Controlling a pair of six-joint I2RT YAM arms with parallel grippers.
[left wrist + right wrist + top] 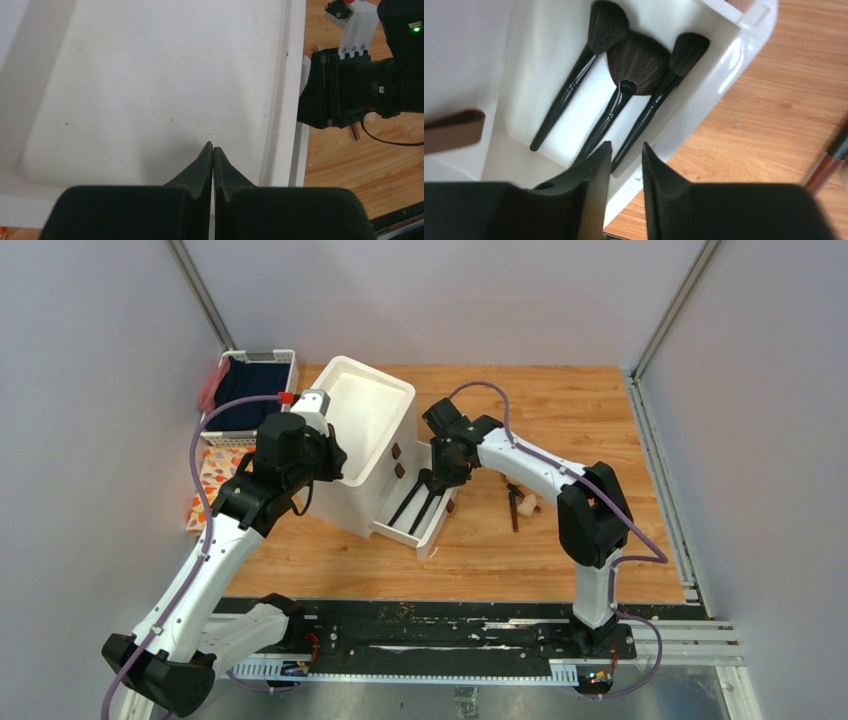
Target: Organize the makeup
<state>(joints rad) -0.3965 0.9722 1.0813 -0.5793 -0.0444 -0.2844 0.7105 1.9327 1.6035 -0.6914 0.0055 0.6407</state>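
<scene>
Three brushes (621, 97) lie in drawer (734, 50) beyond right claw (626, 146).

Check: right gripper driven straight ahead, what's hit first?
Likely the handle of the rightmost black brush, lying in the open drawer just beyond the tips of the right gripper; depth unclear.

The drawer box (365, 440) is white with brown knobs (397, 452); the brushes (624, 92) in its open drawer are black. The counter (560, 410) is orange-brown wood grain. Far left, a white basket (232, 433) holds dark blue cloth (250, 390); nearer lies a mat (212, 475) patterned in orange and yellow.
</scene>
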